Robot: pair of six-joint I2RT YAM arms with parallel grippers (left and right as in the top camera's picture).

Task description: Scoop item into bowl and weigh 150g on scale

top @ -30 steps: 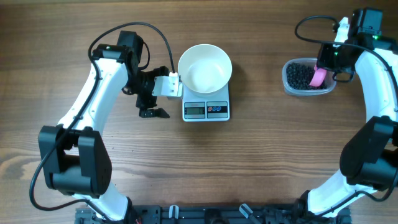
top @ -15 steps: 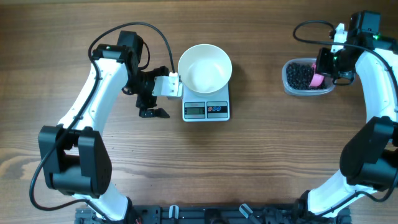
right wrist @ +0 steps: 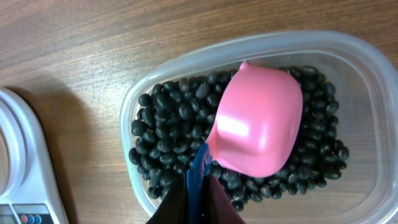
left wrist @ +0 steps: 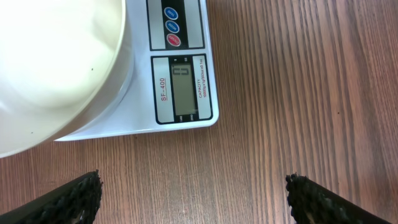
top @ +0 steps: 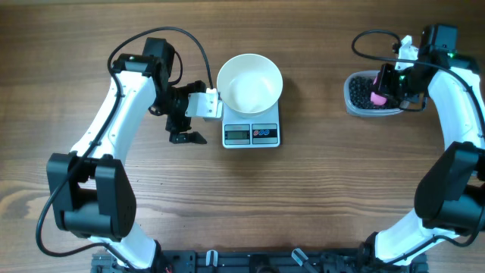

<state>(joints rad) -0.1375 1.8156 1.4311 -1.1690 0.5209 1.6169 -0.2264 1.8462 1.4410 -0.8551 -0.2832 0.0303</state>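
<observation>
Right gripper is pinching tight on the blue handle of a pink scoop, jaws nearly together around that thin stem. The scoop head is sitting down in the tub, right on the heap of black beans, with its smooth pink back facing the wrist camera, so whether it is carrying anything cannot be told. From overhead, the right gripper is hanging over the clear tub at the far right of the table, with the scoop showing against the dark beans.

Over to the left: the left gripper is standing wide open, holding nothing, just beside the left edge of the scale. Its wrist view is showing both black fingertips spread far apart over bare wood, the gripper looking toward the scale, whose display is reading what looks like zero.

The white bowl is sitting on the scale's platform, well apart from the tub. Its inside is looking clean and white apart from a tiny dark speck.
</observation>
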